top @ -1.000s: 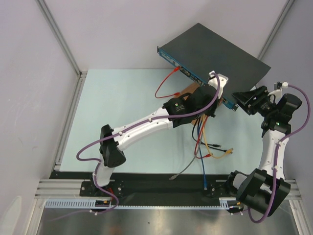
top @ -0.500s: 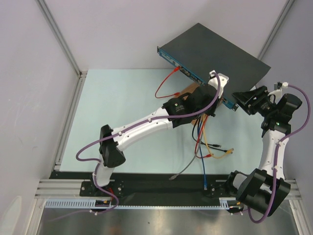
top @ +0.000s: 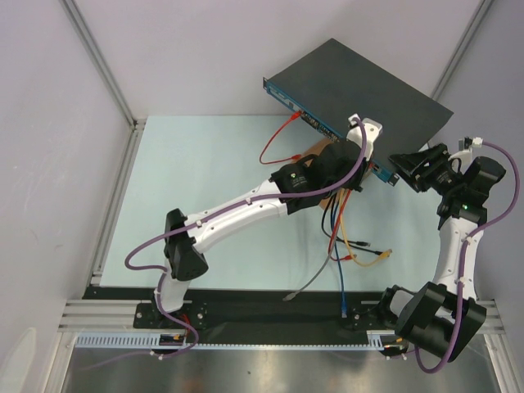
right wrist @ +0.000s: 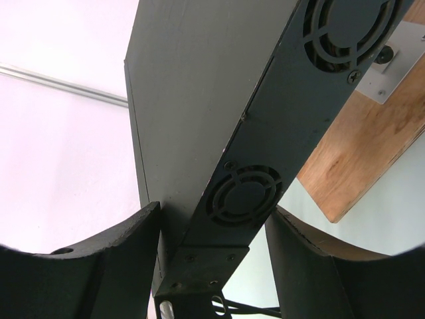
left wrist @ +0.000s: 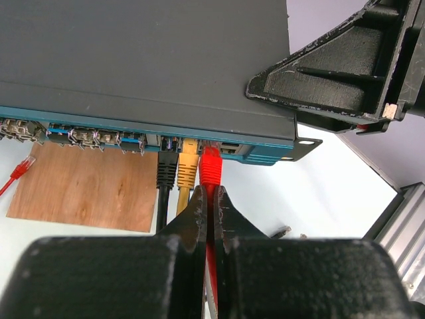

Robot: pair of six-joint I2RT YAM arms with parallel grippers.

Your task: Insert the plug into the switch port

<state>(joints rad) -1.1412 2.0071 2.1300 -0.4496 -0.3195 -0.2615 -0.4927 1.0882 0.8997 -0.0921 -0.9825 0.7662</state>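
As you look down from the top, the switch (top: 360, 82) (a big flat black box with a thin blue front) sits slanted at the far right of the surface (top: 205, 180), partly over a wooden board (top: 315, 150). The left hand (top: 358, 155) is right at the blue front, near its right end. The right hand (top: 407, 168) is at the box's near right corner. Loose wires (top: 352, 246) lie on the surface between the arms.

From the left wrist, the red plug (left wrist: 210, 166) has its tip in a socket near the right end of the blue front, just beside a yellow plug (left wrist: 188, 166) and a black plug (left wrist: 166, 169). How deep it sits I cannot tell. The left hand is almost shut, its fingers (left wrist: 196, 212) pinching the red plug at its back end, where the wire starts.

From the right wrist, the right hand is spread wide with the side of the box between its fingers (right wrist: 99, 266). Both fingers look to press on the box, one on top and one underneath. Two round fans (right wrist: 242, 196) show in that side.
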